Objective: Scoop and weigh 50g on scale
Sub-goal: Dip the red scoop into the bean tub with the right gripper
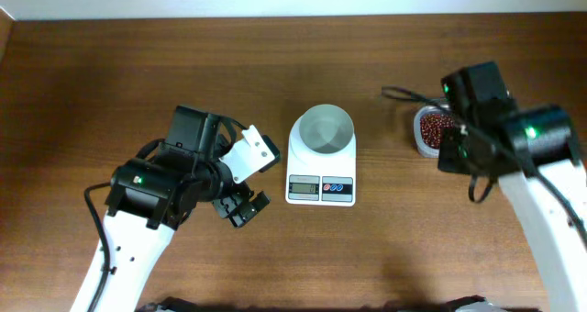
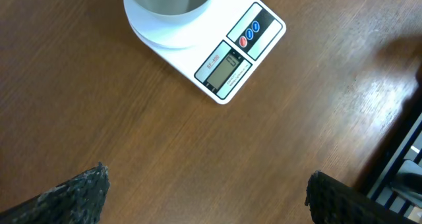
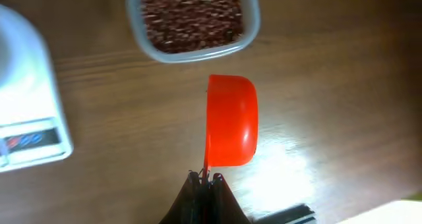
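Note:
The white scale [image 1: 321,172] sits mid-table with its display and round buttons facing the near edge, and a white round bowl [image 1: 322,131] stands on it. The bowl looks empty. My left gripper [image 1: 248,180] hovers left of the scale, open with nothing between its fingers [image 2: 74,196]. In the left wrist view the scale [image 2: 227,60] lies ahead. My right gripper [image 3: 206,179] is shut on the thin handle of an orange scoop [image 3: 231,122], held above the table just short of the tub of red beans [image 3: 191,16]. The scoop's inside is turned away from view.
The clear tub of red beans [image 1: 431,131] stands right of the scale, partly under my right arm [image 1: 500,133]. A black cable [image 1: 404,94] loops behind the tub. Bare wooden table lies between tub and scale.

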Available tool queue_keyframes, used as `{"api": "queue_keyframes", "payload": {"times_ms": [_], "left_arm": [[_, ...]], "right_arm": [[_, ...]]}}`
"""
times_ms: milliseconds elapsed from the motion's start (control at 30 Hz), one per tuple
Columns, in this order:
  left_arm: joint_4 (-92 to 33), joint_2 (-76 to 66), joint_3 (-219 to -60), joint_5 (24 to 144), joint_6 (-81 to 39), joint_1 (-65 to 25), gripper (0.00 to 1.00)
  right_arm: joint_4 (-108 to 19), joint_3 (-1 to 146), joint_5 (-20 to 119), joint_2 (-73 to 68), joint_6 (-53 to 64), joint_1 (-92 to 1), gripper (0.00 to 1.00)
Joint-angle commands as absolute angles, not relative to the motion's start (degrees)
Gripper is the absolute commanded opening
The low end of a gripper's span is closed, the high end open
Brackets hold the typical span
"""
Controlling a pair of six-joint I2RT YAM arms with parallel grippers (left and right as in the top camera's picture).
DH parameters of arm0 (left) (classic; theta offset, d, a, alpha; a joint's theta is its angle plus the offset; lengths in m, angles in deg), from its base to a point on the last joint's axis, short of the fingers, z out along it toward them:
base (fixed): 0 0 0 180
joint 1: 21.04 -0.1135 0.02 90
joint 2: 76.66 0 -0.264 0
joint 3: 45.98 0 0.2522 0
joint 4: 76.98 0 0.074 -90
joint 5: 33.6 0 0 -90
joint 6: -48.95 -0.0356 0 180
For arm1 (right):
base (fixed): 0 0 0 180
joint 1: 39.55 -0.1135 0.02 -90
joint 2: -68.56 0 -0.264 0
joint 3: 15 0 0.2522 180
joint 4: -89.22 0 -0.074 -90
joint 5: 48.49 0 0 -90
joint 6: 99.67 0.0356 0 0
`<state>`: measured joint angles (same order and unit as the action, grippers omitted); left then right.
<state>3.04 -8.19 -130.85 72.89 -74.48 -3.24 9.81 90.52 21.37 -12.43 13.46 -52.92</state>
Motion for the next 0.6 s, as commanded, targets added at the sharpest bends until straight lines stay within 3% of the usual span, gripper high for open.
{"api": "queue_keyframes", "payload": {"times_ms": [0,233,567], "left_arm": [[2.9,-8.4,-131.7,73.1,-75.4,-3.6,0.99],[2.9,-8.4,-131.7,73.1,-75.4,-3.6,0.99],[2.9,-8.4,-131.7,73.1,-75.4,-3.6,0.99]], "right_arm": [[6.6,91.6,15.8,-19.2,11.8,-48.7,0.04],[-9.0,91.6,29.1,-32.9,-7.5,-40.8,0.04],[-10.4,91.5,34.7,-39.4,-16.6,-34.3,0.04]]}}
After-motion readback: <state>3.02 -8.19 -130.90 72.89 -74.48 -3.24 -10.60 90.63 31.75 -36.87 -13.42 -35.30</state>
